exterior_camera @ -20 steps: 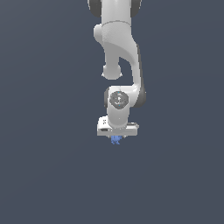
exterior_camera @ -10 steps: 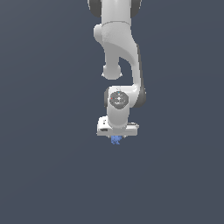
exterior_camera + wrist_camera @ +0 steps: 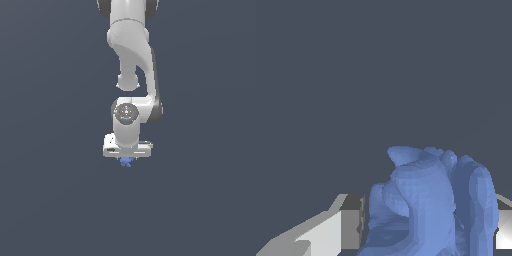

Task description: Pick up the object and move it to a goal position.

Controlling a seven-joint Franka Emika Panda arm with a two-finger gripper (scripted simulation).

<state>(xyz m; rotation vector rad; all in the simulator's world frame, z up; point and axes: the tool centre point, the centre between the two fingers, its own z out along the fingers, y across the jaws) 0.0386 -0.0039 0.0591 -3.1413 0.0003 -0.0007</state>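
Note:
The object is a tiny blue lumpy item with jagged edges. In the exterior view it sticks out just below my white gripper, which hangs from the arm in the middle of the picture. In the wrist view the object fills the space between my two fingers, which press on it from both sides. The gripper is shut on the object. The fingertips themselves are mostly hidden in the exterior view.
A plain dark grey-blue surface surrounds the arm on all sides. No other objects or edges show.

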